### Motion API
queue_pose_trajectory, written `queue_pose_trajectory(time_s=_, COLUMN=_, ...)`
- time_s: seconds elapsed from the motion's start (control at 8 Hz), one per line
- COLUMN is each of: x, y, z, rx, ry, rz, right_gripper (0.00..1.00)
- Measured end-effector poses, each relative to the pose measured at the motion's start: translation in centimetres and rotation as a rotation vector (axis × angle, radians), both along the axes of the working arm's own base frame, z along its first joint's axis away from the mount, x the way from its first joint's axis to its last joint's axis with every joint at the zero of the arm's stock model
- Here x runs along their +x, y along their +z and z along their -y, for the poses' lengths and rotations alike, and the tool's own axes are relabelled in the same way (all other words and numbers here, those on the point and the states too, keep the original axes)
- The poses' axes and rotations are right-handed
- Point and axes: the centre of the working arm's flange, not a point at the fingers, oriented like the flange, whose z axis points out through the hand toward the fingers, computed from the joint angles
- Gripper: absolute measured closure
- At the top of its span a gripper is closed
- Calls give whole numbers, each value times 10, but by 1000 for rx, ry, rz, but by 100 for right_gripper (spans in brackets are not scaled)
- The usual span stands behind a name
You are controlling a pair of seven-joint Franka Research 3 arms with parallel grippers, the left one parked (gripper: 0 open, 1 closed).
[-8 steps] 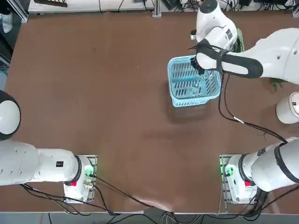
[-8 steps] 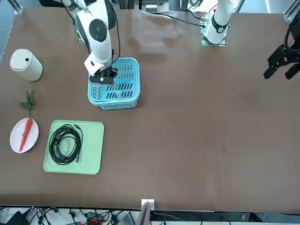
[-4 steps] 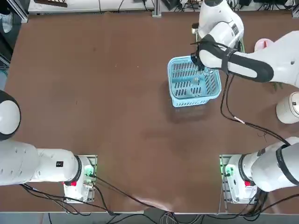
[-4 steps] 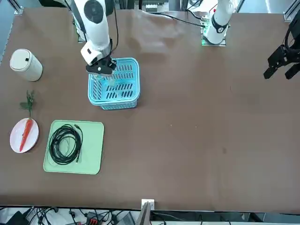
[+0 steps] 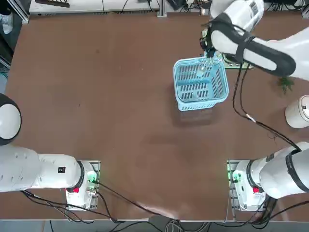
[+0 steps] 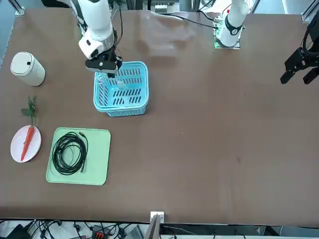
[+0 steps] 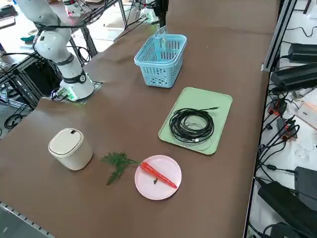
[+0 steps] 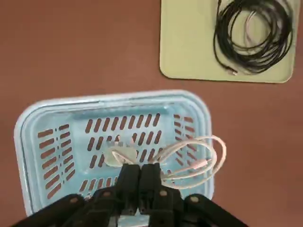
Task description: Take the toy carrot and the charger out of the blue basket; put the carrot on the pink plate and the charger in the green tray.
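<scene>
My right gripper (image 8: 139, 176) hangs above the blue basket (image 8: 113, 100), shut on the charger (image 8: 118, 156). The white plug sits at the fingertips and its pale cable (image 8: 203, 161) loops beside it over the basket's slatted base. From the front, the gripper (image 6: 103, 65) is over the basket's (image 6: 122, 103) rim with the cable (image 6: 107, 82) dangling. The toy carrot (image 6: 28, 141) lies on the pink plate (image 6: 17, 150). The green tray (image 6: 97, 164) holds a coiled black cable (image 6: 70, 153).
A white lidded canister (image 6: 27, 68) stands at the robot's right edge of the table. A green leafy sprig (image 6: 31, 107) lies between it and the plate. From the side, plate, tray and basket (image 7: 161, 62) run roughly from near to far.
The gripper has risen from inside the basket, lifting the charger and its cable clear of the base. The carrot, plate and tray are unchanged.
</scene>
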Motion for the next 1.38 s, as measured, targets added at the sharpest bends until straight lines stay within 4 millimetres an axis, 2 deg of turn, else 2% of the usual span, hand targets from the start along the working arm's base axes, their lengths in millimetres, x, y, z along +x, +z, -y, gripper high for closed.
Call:
queue_pose_trajectory(time_s=0.38, x=55, y=33, z=60, rx=6, ry=59, rz=7, right_gripper=98)
queue_pose_trajectory(time_s=0.75, x=127, y=33, z=121, rx=-5, ry=173, rz=6, right_gripper=98)
queue_pose_trajectory(time_s=1.0, x=175, y=9, z=158, rx=1, ry=215, rz=-19, right_gripper=98)
queue_pose_trajectory(time_s=1.12, x=198, y=-8, z=167, rx=9, ry=221, rz=-31, right_gripper=98)
queue_pose_trajectory(time_s=1.38, x=225, y=-45, z=161, rx=24, ry=227, rz=-52, right_gripper=98)
